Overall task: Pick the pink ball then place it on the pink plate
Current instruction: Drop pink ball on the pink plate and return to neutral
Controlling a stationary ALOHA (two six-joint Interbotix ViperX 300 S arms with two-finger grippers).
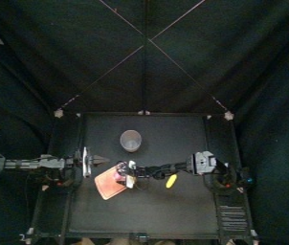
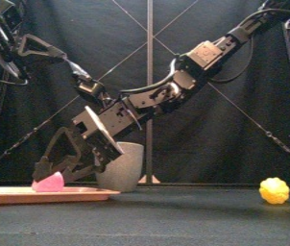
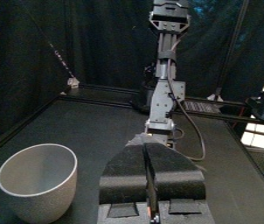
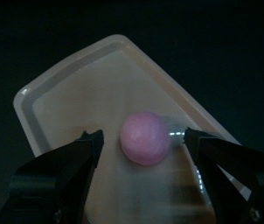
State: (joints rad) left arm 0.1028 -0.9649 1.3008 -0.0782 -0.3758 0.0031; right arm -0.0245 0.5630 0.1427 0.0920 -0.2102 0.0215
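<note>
**Careless lift-off could undo the placement**

The pink plate (image 4: 76, 96) has a low rim. Above it the right gripper (image 4: 141, 136) stands open and empty. A crooked lift could knock the pink ball (image 2: 48, 182), lying on the plate between the jaws, off.

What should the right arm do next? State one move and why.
Probably lift the right gripper straight up. The pink ball seems to rest on the pink plate, and the jaws stand open with a gap either side, so the placing looks done.
</note>
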